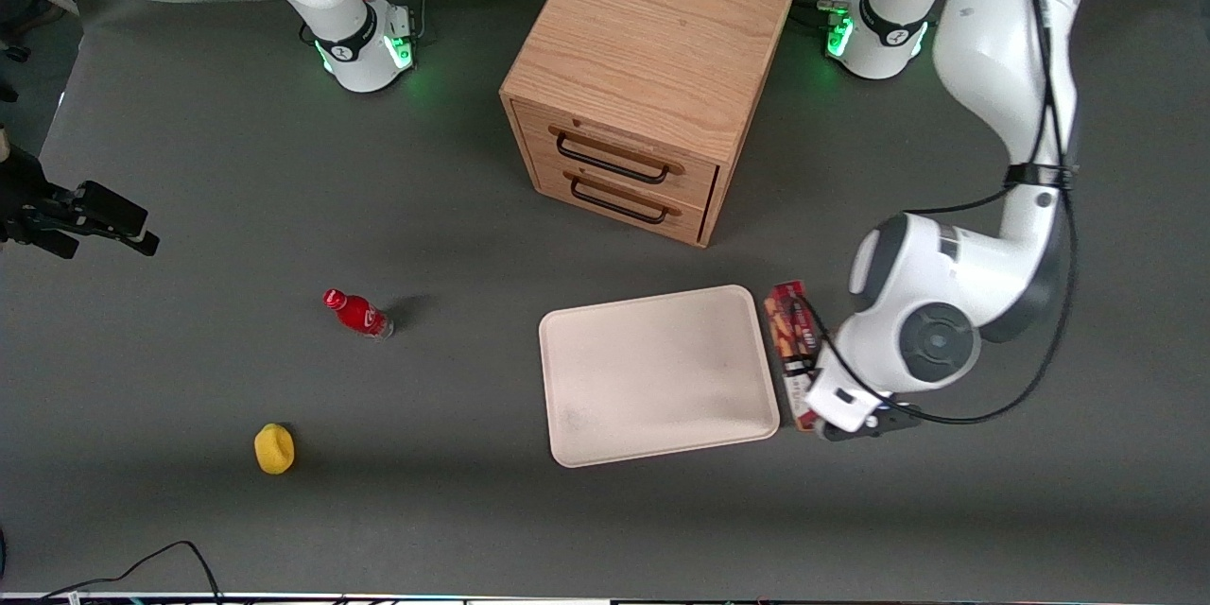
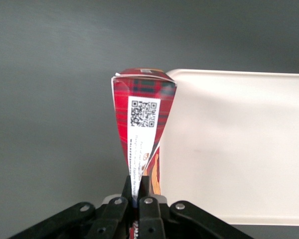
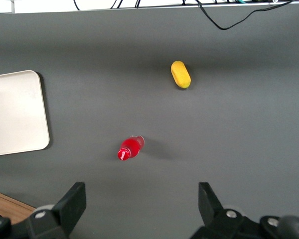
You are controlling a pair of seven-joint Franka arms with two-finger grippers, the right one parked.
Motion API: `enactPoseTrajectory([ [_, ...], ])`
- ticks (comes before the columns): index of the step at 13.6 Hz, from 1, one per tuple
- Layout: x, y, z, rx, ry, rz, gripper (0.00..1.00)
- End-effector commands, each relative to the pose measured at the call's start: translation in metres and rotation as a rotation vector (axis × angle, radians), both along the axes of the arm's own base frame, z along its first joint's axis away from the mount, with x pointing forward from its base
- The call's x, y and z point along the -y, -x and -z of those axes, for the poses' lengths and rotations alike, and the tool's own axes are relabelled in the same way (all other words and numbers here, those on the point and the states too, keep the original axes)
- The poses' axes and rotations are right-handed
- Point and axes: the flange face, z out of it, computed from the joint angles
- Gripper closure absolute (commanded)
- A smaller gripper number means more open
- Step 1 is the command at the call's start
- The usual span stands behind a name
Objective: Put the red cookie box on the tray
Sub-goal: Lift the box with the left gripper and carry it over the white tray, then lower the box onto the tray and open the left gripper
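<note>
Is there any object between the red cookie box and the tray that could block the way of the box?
Nothing visible does. The gripper is shut on the red cookie box, which is held in the air beside the tray, at the edge toward the working arm's end. The tray's surface is bare. The small red bottle and the yellow object lie toward the parked arm's end.

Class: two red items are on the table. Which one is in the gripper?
The red cookie box, beside the tray, clamped by the gripper. The small red bottle stands alone.

Standing on a dark grey matte surface (image 1: 227,161), a light oak cabinet (image 1: 652,66), showing two drawers with black handles.
</note>
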Motion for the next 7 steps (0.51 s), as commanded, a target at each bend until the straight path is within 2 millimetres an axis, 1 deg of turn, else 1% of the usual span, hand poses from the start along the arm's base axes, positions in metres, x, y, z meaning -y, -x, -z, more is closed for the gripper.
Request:
enactPoseTrajectory([
  [1, 0.040, -0.001, 0.011, 0.025, -0.002, -0.042, 1.00],
  [2, 0.052, 0.001, 0.024, 0.037, -0.001, -0.044, 1.00],
  [3, 0.065, 0.005, 0.041, 0.043, -0.018, -0.052, 1.00],
  [4, 0.069, 0.008, 0.056, 0.053, -0.059, -0.029, 1.00],
  [5, 0.066, 0.009, 0.068, 0.051, -0.093, -0.015, 1.00],
  [6, 0.064, 0.011, 0.074, 0.047, -0.110, -0.002, 1.00],
  [7, 0.063, 0.011, 0.076, 0.047, -0.110, 0.009, 1.00],
])
